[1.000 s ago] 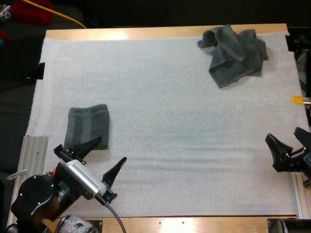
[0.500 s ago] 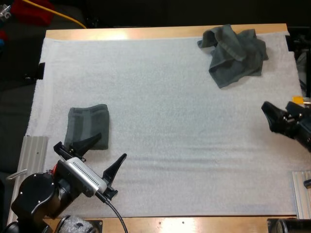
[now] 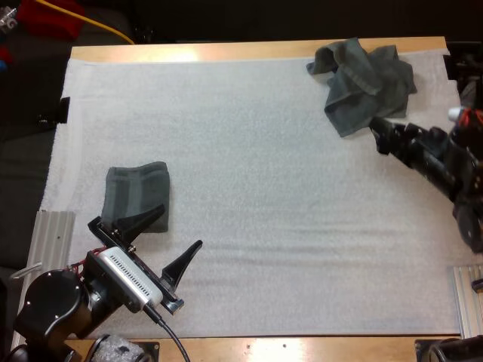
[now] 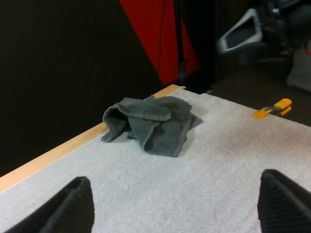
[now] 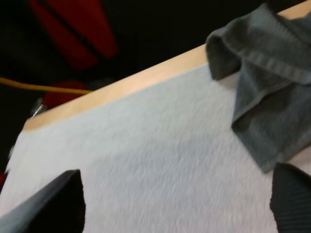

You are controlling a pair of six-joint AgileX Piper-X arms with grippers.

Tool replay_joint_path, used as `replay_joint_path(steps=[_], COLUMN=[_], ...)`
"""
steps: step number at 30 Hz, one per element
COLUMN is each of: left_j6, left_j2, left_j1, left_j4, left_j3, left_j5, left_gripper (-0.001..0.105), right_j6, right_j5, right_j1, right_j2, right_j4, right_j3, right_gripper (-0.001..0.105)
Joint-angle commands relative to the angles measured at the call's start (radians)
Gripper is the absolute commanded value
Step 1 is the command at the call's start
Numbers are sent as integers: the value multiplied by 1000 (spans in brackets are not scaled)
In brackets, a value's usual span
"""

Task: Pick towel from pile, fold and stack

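You're at the pick step: your right jaws stand released, seemingly just short of the crumpled dark grey-green towel (image 3: pixel 366 87) at the white mat's (image 3: pixel 249 151) far right, and your left jaws stand released by the folded grey-green towel (image 3: pixel 136 194), so next lower and pinch a fold.

This looks like a robot lab: a robot arm (image 3: pixel 54 308) at a wooden desk (image 3: pixel 249 50) with a white mat (image 3: pixel 249 188) and a metal rail (image 3: pixel 51 234).

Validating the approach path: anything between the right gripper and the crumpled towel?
Nothing visible. The right gripper, open, sits just short of the crumpled towel at its near edge, with only bare white mat between them.
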Motion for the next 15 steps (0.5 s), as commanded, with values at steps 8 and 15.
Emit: replay_joint_path(steps=[8, 15], left_j6=[-11, -14], left_j2=[3, 3], left_j1=[-6, -6], left_j4=[-14, -14], left_j3=[-6, -6], left_j5=[7, 7], left_gripper=[67, 67], right_j6=[159, 283], right_j5=[77, 106], right_j1=[2, 2], right_j2=[221, 394], right_j4=[-18, -18], right_j3=[-164, -260], right_gripper=[75, 75])
